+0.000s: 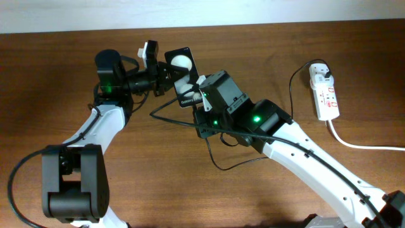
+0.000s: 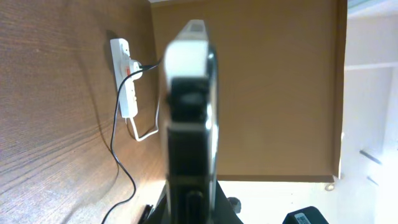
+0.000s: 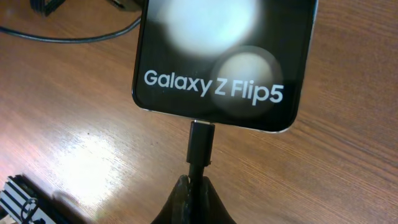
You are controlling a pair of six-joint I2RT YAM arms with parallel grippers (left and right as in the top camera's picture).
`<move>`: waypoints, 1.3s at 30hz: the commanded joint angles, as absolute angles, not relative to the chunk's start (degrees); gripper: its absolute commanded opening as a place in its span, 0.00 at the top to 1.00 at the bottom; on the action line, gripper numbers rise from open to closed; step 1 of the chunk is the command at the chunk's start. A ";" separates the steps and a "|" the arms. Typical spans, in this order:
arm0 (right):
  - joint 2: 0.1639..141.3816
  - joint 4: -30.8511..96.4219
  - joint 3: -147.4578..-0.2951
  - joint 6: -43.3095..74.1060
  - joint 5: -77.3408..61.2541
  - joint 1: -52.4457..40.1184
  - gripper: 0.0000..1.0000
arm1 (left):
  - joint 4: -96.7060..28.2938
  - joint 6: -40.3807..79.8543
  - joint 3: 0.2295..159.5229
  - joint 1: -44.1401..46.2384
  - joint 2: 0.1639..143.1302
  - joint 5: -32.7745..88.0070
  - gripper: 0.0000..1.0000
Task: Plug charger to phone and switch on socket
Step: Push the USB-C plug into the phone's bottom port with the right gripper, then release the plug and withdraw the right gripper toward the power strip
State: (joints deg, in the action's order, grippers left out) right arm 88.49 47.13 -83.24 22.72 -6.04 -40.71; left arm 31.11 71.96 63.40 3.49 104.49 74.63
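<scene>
The black glossy phone (image 1: 181,71) with two white circles is held off the table by my left gripper (image 1: 166,74), which is shut on the middle of its left long side. In the left wrist view I see the phone edge-on (image 2: 189,124). In the right wrist view its face (image 3: 217,59) reads "Galaxy Z Flip5". My right gripper (image 3: 198,186) is shut on the charger's black connector (image 3: 201,140), whose tip meets the phone's bottom edge. The thin black cable (image 1: 292,88) runs to the white adapter (image 1: 320,71) plugged in the white socket strip (image 1: 325,92), which also shows in the left wrist view (image 2: 126,78).
The strip's thick white cord (image 1: 361,144) runs off to the right edge. Slack charger cable loops on the wood table (image 1: 228,166) under my right arm. A wall and a bright opening fill the background of the left wrist view.
</scene>
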 commanded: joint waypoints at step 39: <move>73.65 78.94 -84.90 22.81 8.10 -39.70 0.01 | 30.76 47.51 52.56 9.87 103.92 80.73 1.00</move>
